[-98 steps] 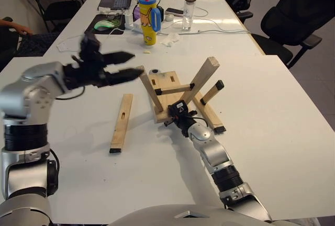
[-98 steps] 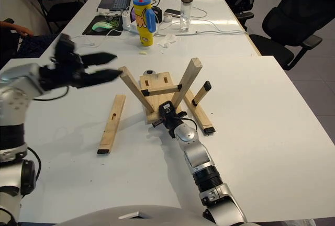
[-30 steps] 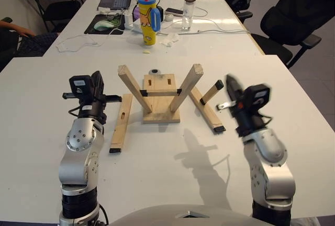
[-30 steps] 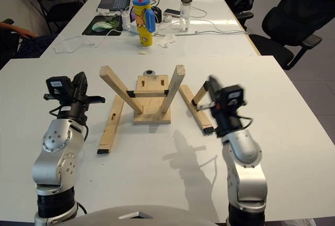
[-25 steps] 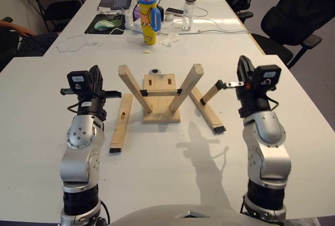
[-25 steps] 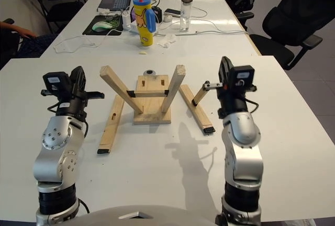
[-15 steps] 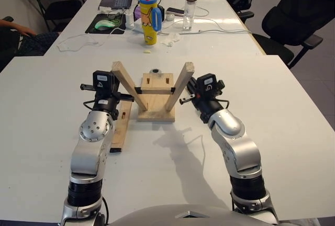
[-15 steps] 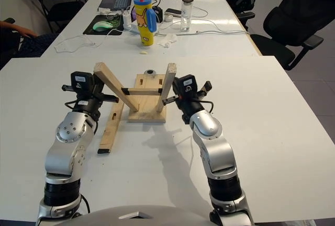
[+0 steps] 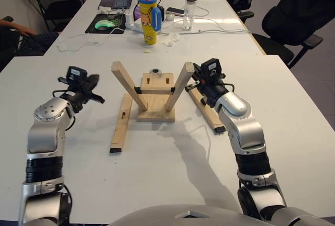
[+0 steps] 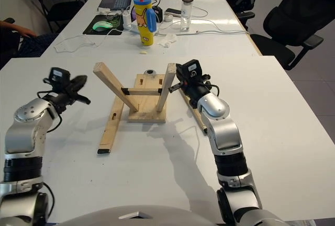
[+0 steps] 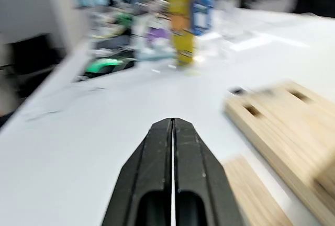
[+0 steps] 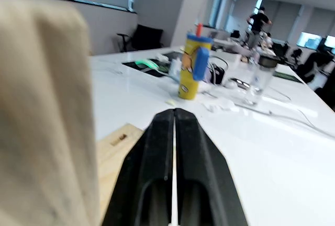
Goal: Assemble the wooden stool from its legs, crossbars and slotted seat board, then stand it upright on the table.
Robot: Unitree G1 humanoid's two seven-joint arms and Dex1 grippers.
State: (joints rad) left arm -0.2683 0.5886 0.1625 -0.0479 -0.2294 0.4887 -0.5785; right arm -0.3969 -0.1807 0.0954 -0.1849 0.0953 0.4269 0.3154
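Lying mid-worktop [image 9: 157,179]: slotted seat board [image 9: 156,106], 2 legs [image 9: 127,83] slanting up from it, 1 crossbar [image 9: 155,90] between; 1 loose leg [image 9: 121,122] on either side. Left gripper [image 11: 172,129] clenched together, towards left edge; right gripper [image 12: 174,120] clenched together, just beside right-hand leg.

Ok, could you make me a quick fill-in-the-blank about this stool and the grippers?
The seat board lies flat with ____ legs sticking up.
A ____ joins those legs.
The left gripper and right gripper are both ____.
Missing words: two; crossbar; shut.
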